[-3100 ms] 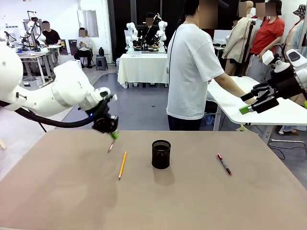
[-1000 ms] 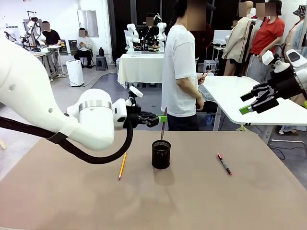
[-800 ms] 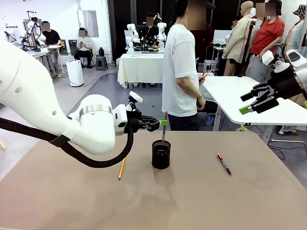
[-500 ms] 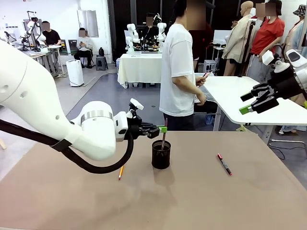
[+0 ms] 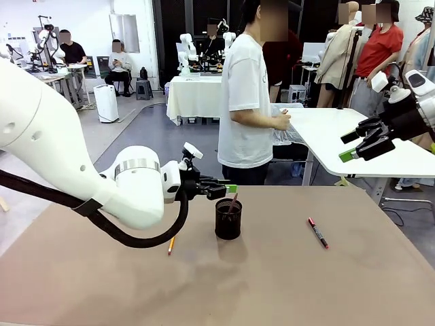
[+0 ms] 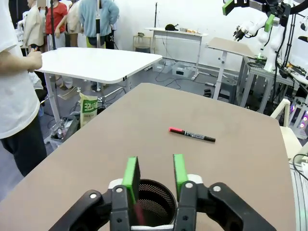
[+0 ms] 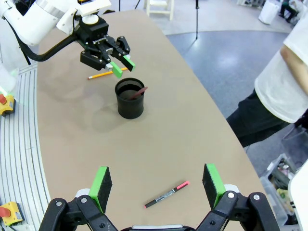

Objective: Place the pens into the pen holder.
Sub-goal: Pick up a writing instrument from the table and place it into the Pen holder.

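Jaws of left gripper [image 5: 230,188] parted, empty, just above pen holder [image 5: 228,219]; reddish-brown pen [image 5: 233,202] leans inside it. Yellow pencil [image 5: 170,245] lies at 8 o'clock of pen holder, axis roughly 1-7, nearest this gripper. Black pen [image 5: 318,233] at 3 o'clock, nearer right gripper [image 5: 357,146], which is spread wide, empty.

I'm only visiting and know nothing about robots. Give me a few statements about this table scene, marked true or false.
1. A reddish-brown pen leans inside the pen holder. True.
2. The black pen with red ends is in the holder. False: it lies on the table, apart from the holder.
3. The right end effector grips the yellow pencil. False: it is open and empty; the pencil lies on the table.
4. The left end effector is just above the holder, jaws apart. True.
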You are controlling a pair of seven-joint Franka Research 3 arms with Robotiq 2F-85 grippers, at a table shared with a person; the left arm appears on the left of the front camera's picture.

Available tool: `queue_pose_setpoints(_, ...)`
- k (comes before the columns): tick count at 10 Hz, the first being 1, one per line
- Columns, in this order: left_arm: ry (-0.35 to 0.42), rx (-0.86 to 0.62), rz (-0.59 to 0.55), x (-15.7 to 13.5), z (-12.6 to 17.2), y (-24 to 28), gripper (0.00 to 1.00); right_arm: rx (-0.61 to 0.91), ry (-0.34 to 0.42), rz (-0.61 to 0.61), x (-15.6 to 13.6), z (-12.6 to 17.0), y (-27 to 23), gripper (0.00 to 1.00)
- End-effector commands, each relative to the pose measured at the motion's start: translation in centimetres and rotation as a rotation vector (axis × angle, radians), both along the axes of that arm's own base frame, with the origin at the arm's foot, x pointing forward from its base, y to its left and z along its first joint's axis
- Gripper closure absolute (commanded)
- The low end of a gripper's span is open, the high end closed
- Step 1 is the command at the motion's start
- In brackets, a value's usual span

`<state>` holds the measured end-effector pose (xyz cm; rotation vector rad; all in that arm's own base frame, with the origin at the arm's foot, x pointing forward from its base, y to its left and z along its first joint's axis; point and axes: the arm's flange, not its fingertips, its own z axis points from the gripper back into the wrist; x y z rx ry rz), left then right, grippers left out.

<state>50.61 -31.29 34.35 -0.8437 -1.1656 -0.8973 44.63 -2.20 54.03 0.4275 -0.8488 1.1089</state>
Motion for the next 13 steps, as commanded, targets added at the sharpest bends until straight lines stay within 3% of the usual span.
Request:
queue_pose_setpoints(1, -0.027, -0.025, 0.028, -0.3, 0.3, -0.3, 0.00, 0.009, -0.002, 0.001, 0.0, 0.2, 0.1, 0.00)
queue_pose_setpoints(4, -0.042, 0.002, 0.063, -0.5, 2.9, 1.2, 0.00, 0.009, -0.002, 0.001, 0.0, 0.2, 0.1, 0.00)
queue_pose_setpoints(6, 0.019, 0.059, 0.060, -1.2, 5.7, 3.5, 0.00, 0.009, -0.002, 0.001, 0.0, 0.2, 0.1, 0.00)
queue_pose_setpoints(9, 0.052, 0.179, -0.037, -1.9, 9.4, 7.5, 0.00, 0.009, -0.002, 0.001, 0.0, 0.2, 0.1, 0.00)
queue_pose_setpoints(13, 0.038, 0.386, -0.153, -2.6, 16.8, 15.2, 0.00, 0.009, -0.002, 0.001, 0.0, 0.2, 0.1, 0.00)
